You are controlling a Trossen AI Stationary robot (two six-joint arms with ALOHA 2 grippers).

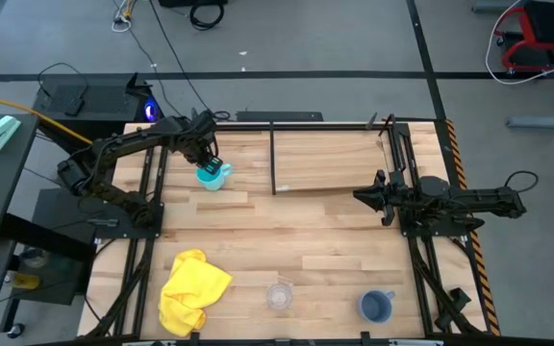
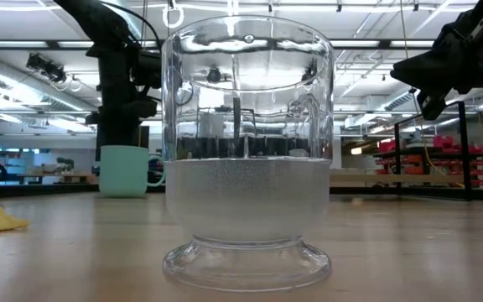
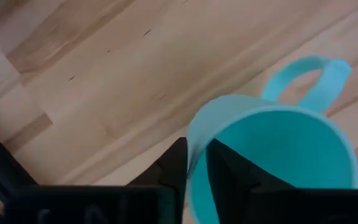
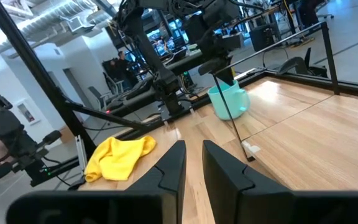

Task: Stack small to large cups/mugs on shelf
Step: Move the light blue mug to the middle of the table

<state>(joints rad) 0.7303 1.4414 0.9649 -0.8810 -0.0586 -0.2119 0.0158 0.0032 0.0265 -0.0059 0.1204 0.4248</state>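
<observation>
The bright cyan mug [image 1: 214, 176] stands upright on the tabletop left of the shelf [image 1: 335, 159], a thin wood board with a black upright [image 1: 274, 159]. My left gripper [image 1: 206, 160] is on it from above, shut on its rim. The clear cup [image 1: 279, 295] and the grey-blue mug [image 1: 376, 307] stand near the front edge; the clear cup [image 2: 246, 151] fills the low view. My right gripper [image 1: 362, 195] waits level at the right, its fingers [image 4: 173, 163] a little apart with nothing between them. My left gripper has the cyan mug's wall at the rim [image 3: 196, 149], about a quarter turn from the handle [image 3: 316, 81]. One finger [image 3: 227, 169] is inside the mug and the other [image 3: 171, 168] outside. The fingers come steeply from above. The mug's base [image 2: 124, 193] rests on the table.
A yellow cloth [image 1: 192, 288] lies crumpled at the front left. Black frame rails [image 1: 147, 192] run along the table's left and right sides. Bare wood lies between the cyan mug and the front row of things.
</observation>
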